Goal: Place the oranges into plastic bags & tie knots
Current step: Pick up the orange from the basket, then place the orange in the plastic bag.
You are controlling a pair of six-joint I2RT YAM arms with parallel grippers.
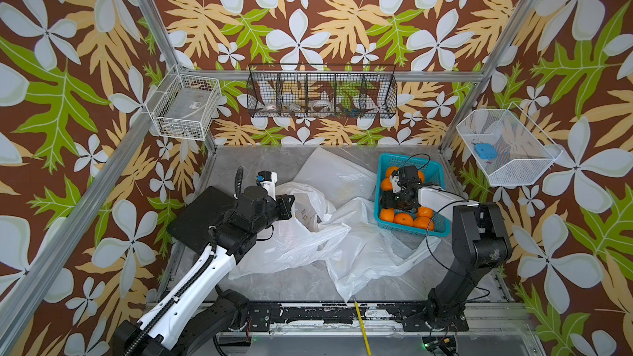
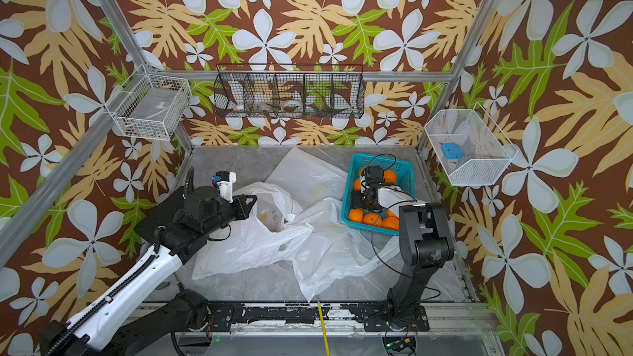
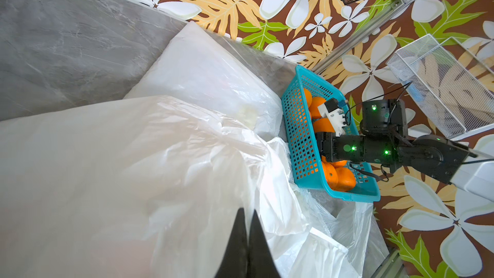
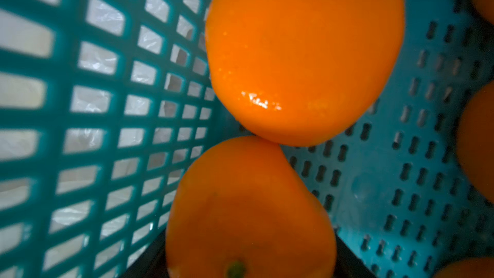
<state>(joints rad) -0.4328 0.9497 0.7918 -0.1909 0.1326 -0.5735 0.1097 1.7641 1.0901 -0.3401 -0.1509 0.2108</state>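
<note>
Step in hand: picking an orange from the teal basket (image 3: 298, 129), the first half of the bagging. No knots anywhere yet.

My left tool (image 1: 290, 202) was pressed together, fingers (image 3: 256, 239) meeting, and seemed pinched on the left rim of the open bag (image 1: 291, 244), propping its mouth up at mid-worktop. A second bag (image 1: 359, 251) lay crumpled to its right, reaching under the basket's near edge. A third bag (image 1: 332, 172) lay flat at the far side of the worktop (image 1: 246, 162). I saw no fruit in any of them.

My right tool (image 1: 394, 202) was down inside the basket at the far right, among the oranges (image 1: 404, 219). The right wrist view showed its dark fingers on either side of one orange (image 4: 248, 209), a second orange (image 4: 304, 54) touching it from beyond, the mesh wall just beside. Pressed home or only flanking? Could not tell.

Next, as I judged it: a firm hold on that orange, a straight lift clear of the neighbour and the basket wall, then a carry left to the bag mouth. Glossy skin could slip. The left tool would need to hold the rim up and wide.
</note>
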